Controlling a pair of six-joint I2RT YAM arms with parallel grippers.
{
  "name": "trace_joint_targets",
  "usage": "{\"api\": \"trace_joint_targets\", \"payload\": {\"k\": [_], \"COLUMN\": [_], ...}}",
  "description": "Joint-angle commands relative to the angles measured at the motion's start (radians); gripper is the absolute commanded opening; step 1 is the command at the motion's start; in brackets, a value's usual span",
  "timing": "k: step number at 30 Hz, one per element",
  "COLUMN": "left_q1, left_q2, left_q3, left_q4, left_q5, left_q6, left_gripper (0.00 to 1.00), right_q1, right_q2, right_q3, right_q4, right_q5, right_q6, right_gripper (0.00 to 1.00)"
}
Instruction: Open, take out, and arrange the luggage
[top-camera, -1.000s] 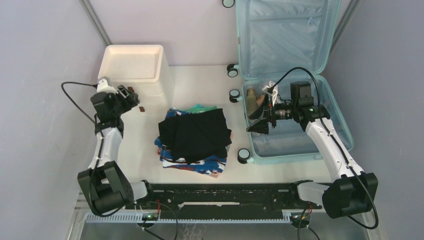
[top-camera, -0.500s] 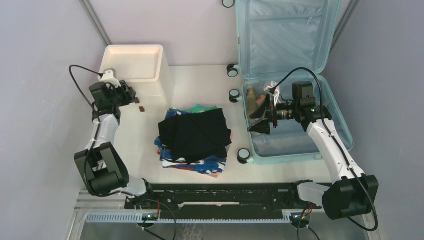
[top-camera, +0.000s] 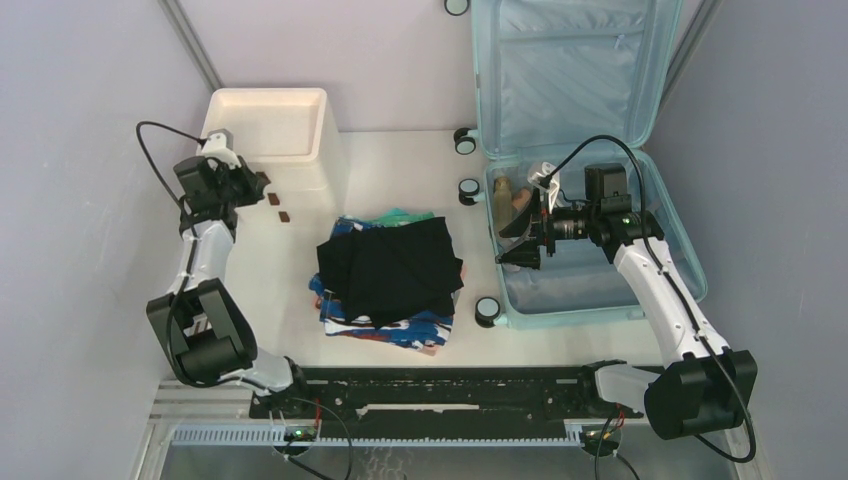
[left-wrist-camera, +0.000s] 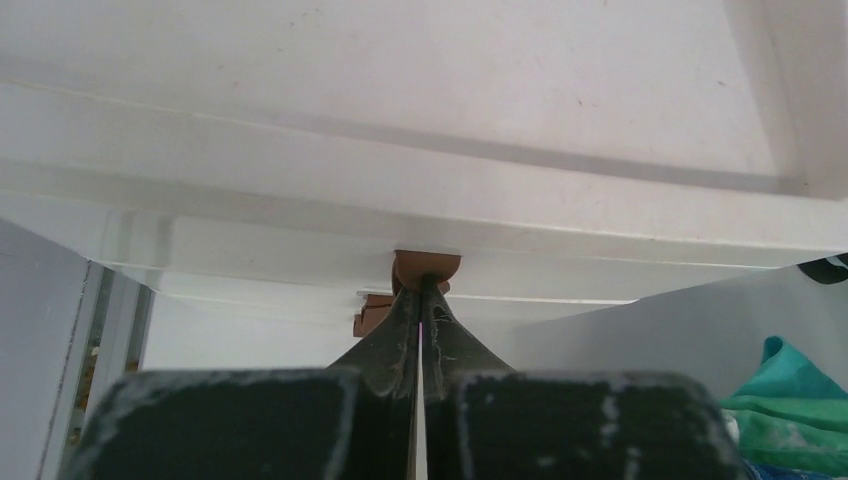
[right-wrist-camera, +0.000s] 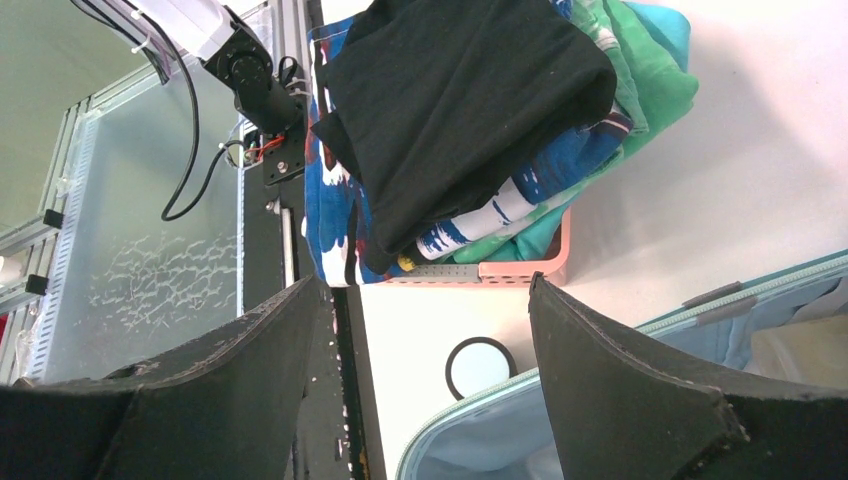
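At the brown knob (left-wrist-camera: 427, 268) of the cream cabinet (top-camera: 265, 125) with the closed left tool (left-wrist-camera: 427, 292).
Holding the right tool (top-camera: 522, 240) wide open over the opened luggage (top-camera: 590, 285) at the counter's (top-camera: 400, 170) right; next, likely opening the left tool to grip the knob.

We see the left gripper (left-wrist-camera: 424, 292) in matt black plastic, scuffed whitish. At its tips sits a smooth brown knob (left-wrist-camera: 427, 266) on the cream cabinet (left-wrist-camera: 420, 120), which is matt, faintly speckled plastic. Beyond the right gripper (right-wrist-camera: 425, 295), soft matt black cloth (right-wrist-camera: 460, 100) tops printed fabrics in a pink plastic basket (right-wrist-camera: 520, 270). Beneath it, the luggage (top-camera: 570, 70) shows smooth hard plastic and cloth lining.
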Motion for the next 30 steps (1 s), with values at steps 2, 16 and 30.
{"api": "trace_joint_targets", "payload": {"k": [2, 16, 30], "left_q1": [0.002, 0.006, 0.007], "left_q2": [-0.041, -0.367, -0.479], "left_q3": [0.049, -0.243, -0.333], "left_q4": [0.035, 0.006, 0.023], "left_q5": [0.009, -0.093, -0.122], "left_q6": [0.028, -0.003, -0.079], "left_gripper": [0.00, 0.00, 0.68], "right_q1": [-0.005, -0.002, 0.002], "right_q2": [-0.007, -0.016, -0.021], "right_q3": [0.002, 0.002, 0.002], "right_q4": [0.001, -0.001, -0.004], "right_q5": [-0.022, -0.036, -0.048], "right_q6": [-0.023, -0.020, -0.021], "right_gripper": [0.84, 0.84, 0.84]}}
